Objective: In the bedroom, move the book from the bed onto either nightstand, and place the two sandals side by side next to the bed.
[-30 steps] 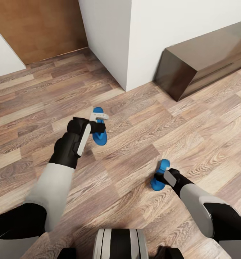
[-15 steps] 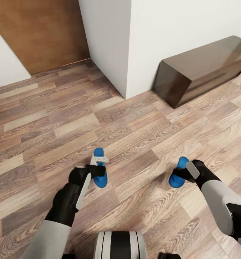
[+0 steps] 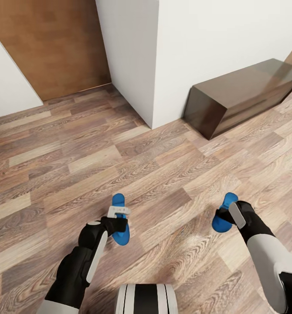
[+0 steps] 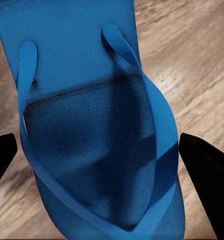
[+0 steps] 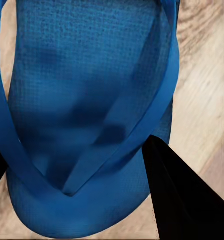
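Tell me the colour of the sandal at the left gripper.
Bright blue, straps included. The sandal shows best in the left wrist view, between the left gripper fingers.

I found no readable text, labels, brands, numbers or signs anywhere: the blue sandal (image 3: 119, 217) at my left tool (image 3: 118, 212) and the one (image 3: 223, 213) at my right tool bore no lettering.

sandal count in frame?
2. One sandal is in the left gripper; the other sandal is in the right gripper. Both are above the wood floor.
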{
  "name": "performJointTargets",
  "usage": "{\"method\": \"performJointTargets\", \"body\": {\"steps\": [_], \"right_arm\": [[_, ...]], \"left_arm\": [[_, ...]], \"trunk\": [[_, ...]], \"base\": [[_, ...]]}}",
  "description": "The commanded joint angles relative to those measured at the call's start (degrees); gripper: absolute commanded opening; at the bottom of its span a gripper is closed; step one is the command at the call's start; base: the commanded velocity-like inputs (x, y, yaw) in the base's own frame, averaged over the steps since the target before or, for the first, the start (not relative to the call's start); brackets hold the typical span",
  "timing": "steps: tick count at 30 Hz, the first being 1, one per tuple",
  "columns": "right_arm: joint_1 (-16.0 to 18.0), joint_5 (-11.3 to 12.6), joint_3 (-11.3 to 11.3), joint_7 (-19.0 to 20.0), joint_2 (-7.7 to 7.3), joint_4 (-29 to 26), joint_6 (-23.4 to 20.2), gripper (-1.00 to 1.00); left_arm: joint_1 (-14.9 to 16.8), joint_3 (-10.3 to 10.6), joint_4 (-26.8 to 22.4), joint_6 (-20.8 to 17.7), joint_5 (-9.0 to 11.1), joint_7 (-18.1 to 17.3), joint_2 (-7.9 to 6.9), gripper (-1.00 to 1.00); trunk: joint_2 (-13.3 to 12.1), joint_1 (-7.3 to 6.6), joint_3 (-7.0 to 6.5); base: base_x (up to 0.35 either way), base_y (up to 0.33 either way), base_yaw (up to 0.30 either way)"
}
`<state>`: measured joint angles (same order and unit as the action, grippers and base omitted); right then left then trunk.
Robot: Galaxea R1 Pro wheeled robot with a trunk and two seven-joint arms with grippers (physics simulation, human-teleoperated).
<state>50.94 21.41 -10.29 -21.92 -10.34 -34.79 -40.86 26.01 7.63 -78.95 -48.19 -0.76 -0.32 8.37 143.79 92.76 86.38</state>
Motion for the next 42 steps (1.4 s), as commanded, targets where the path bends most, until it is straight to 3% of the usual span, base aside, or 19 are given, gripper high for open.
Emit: {"method": "performJointTargets", "body": {"steps": [1, 6, 17, 24, 42], "right_arm": [[-1.06, 0.7, 0.0, -1.38, 0.25, -1.58, -0.36, -1.0], [-4.47, 0.58, 0.03, -3.47, 1.65, -5.62, -1.08, -1.0], [-5.48, 0.51, 0.17, -3.84, 4.57, -7.1, -0.72, -1.0], [-5.5, 0.56, 0.12, -3.83, 4.78, -8.66, -1.07, -1.0], [-5.5, 0.82, 0.01, -3.68, 4.63, -9.07, -1.05, -1.0]], "left_arm": [[-0.07, 0.14, -0.15, -0.43, -0.11, 0.03, 0.03, -1.0], [-0.22, 0.77, -0.3, -1.88, -0.13, 0.19, 0.08, -1.0], [-0.25, 0.92, -0.33, -3.27, -0.1, 0.31, -0.15, -1.0], [-0.26, 1.05, -0.4, -5.42, -0.54, 0.32, -0.27, -1.0], [-0.26, 0.77, -0.41, -5.77, -0.61, 0.32, -0.37, -1.0]], "trunk": [[0.0, -0.03, -0.19], [-0.07, -0.16, -1.3], [-0.22, -0.44, -3.74], [-0.31, -0.62, -5.29], [-0.55, -1.09, -9.28]], "base": [[0.0, 0.0, 0.0], [0.0, 0.0, 0.0], [0.0, 0.0, 0.0], [0.0, 0.0, 0.0], [0.0, 0.0, 0.0]]}}
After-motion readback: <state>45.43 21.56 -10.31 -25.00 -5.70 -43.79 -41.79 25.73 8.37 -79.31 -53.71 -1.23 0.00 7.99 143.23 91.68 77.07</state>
